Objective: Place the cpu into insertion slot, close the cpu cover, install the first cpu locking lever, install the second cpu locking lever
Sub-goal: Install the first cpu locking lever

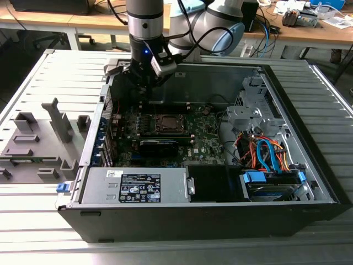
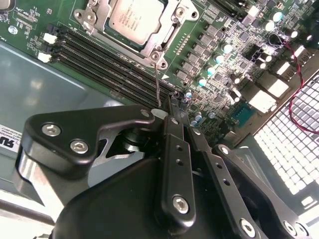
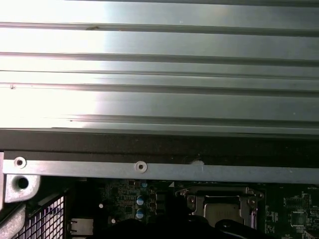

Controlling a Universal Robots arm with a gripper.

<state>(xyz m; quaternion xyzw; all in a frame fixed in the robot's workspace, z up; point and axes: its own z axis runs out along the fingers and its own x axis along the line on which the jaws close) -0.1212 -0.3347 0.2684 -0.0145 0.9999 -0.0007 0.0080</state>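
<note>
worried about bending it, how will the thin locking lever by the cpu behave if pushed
The locking lever is a thin bare wire, so it probably flexes springily. Smooth and narrow, it may slip off the gripper. One end sits by the cpu cover, so it likely pivots.

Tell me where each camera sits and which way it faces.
Exterior view: off the arm, looking down into the computer case; arm and gripper show.
Second wrist view: on the wrist, looking past the gripper at the cpu.
First wrist view: on the wrist, facing the case wall and table.
Wrist views share the cpu cover.
</note>
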